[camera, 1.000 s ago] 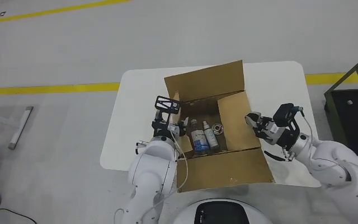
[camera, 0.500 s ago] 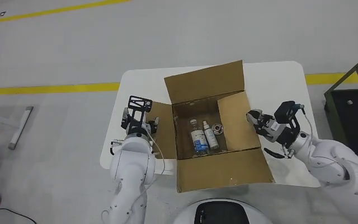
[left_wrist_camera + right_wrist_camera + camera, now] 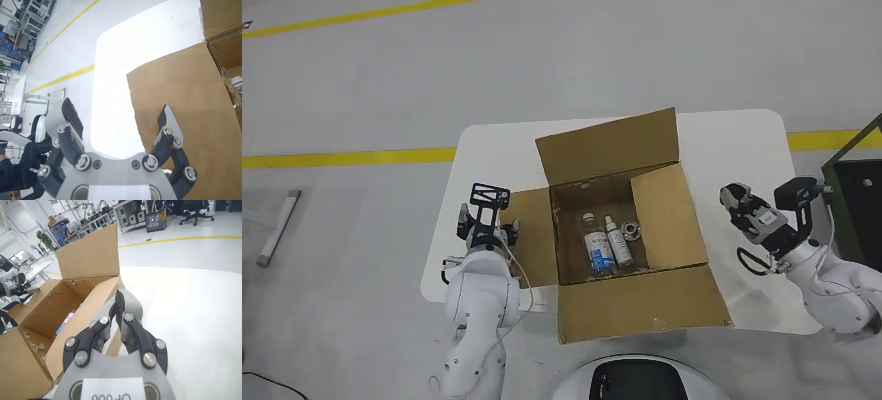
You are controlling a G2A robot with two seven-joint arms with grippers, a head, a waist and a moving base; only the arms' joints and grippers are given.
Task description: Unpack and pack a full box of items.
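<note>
An open cardboard box (image 3: 642,300) stands mid-table with all flaps but the right one folded out. Two clear bottles (image 3: 595,250) and a small round item (image 3: 632,232) lie on its floor; one bottle's cap (image 3: 236,80) peeks over the box wall. My left gripper (image 3: 490,192) is open and empty, hovering above the outer edge of the left flap (image 3: 179,98), its fingers (image 3: 72,117) spread wide. My right gripper (image 3: 739,198) is shut with nothing in it, over bare table just right of the right flap (image 3: 672,215). Its pads (image 3: 118,306) are pressed together beside the box (image 3: 88,255).
The white table (image 3: 742,140) has bare room to the right of the box and a narrower strip on the left. A dark green cart (image 3: 854,190) stands off the table's right end. A grey bar (image 3: 277,228) lies on the floor at left.
The left flap has swung out flat and my left gripper moved leftward off the box's left wall. My right gripper drew back to the right, away from the right flap.
</note>
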